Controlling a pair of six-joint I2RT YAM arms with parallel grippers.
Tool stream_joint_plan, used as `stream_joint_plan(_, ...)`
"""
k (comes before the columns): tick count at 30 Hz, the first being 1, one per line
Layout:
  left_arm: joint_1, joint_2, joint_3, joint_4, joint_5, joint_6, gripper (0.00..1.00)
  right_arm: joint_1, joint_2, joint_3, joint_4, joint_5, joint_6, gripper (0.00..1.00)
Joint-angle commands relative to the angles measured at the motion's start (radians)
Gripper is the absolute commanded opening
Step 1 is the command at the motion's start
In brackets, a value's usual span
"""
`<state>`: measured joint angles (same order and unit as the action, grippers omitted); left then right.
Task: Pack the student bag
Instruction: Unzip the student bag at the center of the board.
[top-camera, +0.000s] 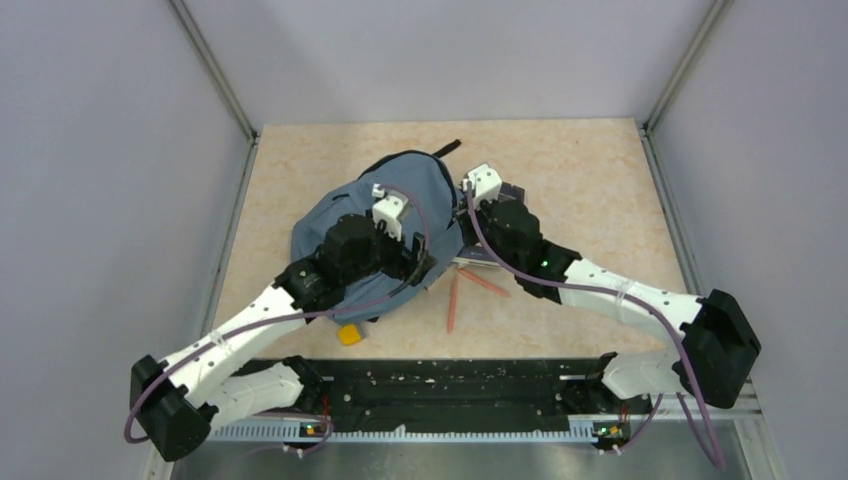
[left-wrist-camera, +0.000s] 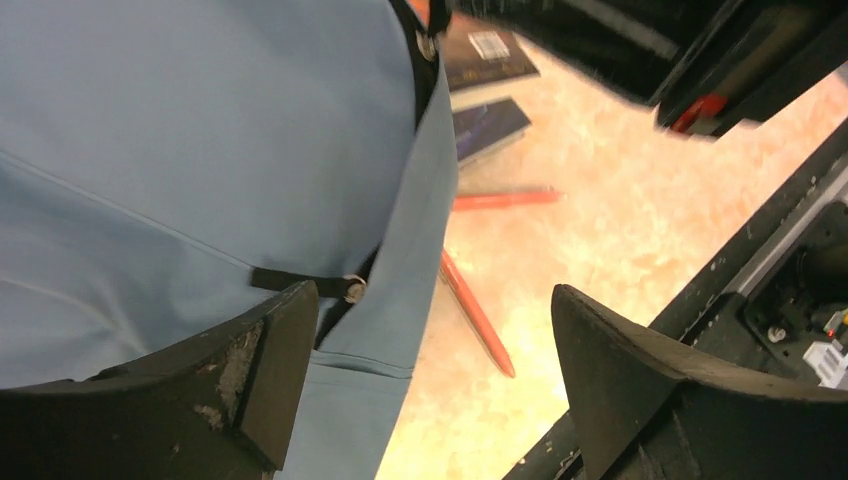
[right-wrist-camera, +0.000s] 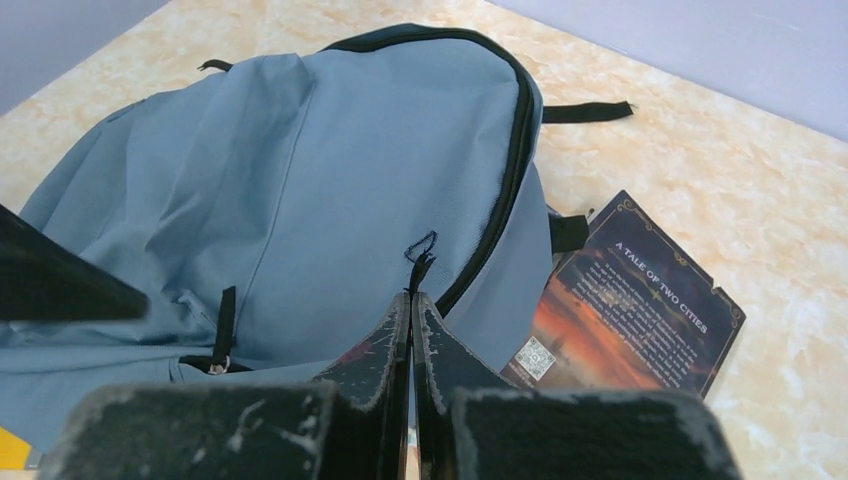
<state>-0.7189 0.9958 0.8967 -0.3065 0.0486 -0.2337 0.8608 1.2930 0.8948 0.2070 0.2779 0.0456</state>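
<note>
- My left tool (left-wrist-camera: 430, 300) stands released, jaws wide apart over the bag's 4 o'clock side, holding nothing.
- The student bag (top-camera: 420, 185) lies flat, left of mid-surface (top-camera: 580, 180). Its long axis runs 7 to 1 o'clock, with the top pointing to 1.
- I judge it soft, light and floppy. Loose fabric would bunch, so the black zipper trim or a strap is the better hold.
- My right tool (right-wrist-camera: 412, 300) is clenched, seemingly pinching the zipper pull (right-wrist-camera: 420, 250) at the bag's 3 o'clock edge, with a book (right-wrist-camera: 625, 310) just beside.
</note>
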Motion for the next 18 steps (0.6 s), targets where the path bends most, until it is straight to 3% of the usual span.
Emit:
stream_joint_plan(1,-0.039,0.014,-0.129,0.345,0.032,-0.04,0.91,-0.008,-0.05,-0.014,0.082,-0.024,0.023,0.0)
stream_joint_plan(4,-0.059,0.057,-0.142,0.435,0.027,-0.031,0.91,-0.007,-0.067,-0.03,0.093,-0.03,0.025,0.0)
stream_joint_plan(8,-0.078,0.137,-0.094,0.437,0.007,0.013,0.92,-0.006,-0.082,-0.041,0.098,-0.04,0.026,0.0)
stream_joint_plan(13,-0.087,0.224,-0.05,0.423,-0.105,0.037,0.91,-0.006,-0.095,-0.051,0.105,-0.032,0.027,0.0)
stream_joint_plan(18,-0.107,0.262,-0.048,0.459,-0.196,0.03,0.85,-0.007,-0.102,-0.055,0.102,-0.031,0.019,0.0)
